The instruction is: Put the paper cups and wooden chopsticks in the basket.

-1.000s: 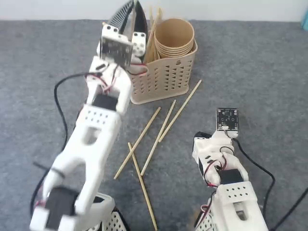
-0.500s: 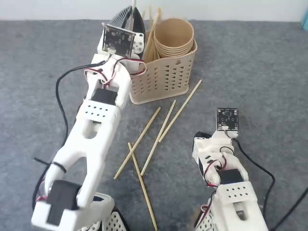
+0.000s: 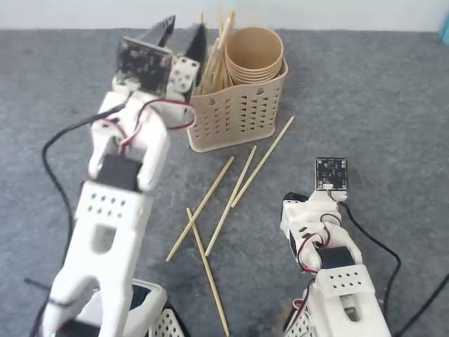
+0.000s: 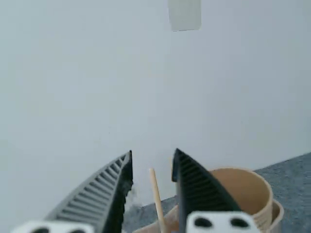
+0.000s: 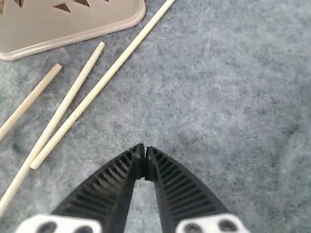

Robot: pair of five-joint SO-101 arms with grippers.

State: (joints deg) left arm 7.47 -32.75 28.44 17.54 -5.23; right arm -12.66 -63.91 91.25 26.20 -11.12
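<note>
Left gripper [image 3: 184,27], jaws parted and empty, hangs at the left rim of the basket [image 3: 238,116], which holds the nested paper cups [image 3: 254,53] and several upright chopsticks [image 3: 217,49]. Four loose chopsticks [image 3: 263,161] lie on the grey carpet [image 3: 365,91] before the basket. Right gripper [image 5: 145,148], jaws closed on nothing, points down at the carpet beside them.

Light's bright and really even, soft and diffuse, seems to come from overhead. Shadows are weak, just thin soft edges hugging the chopsticks [image 3: 231,200] on the grey mat [image 3: 365,91]. The white wall [image 4: 73,73] is one flat, evenly lit wash.
</note>
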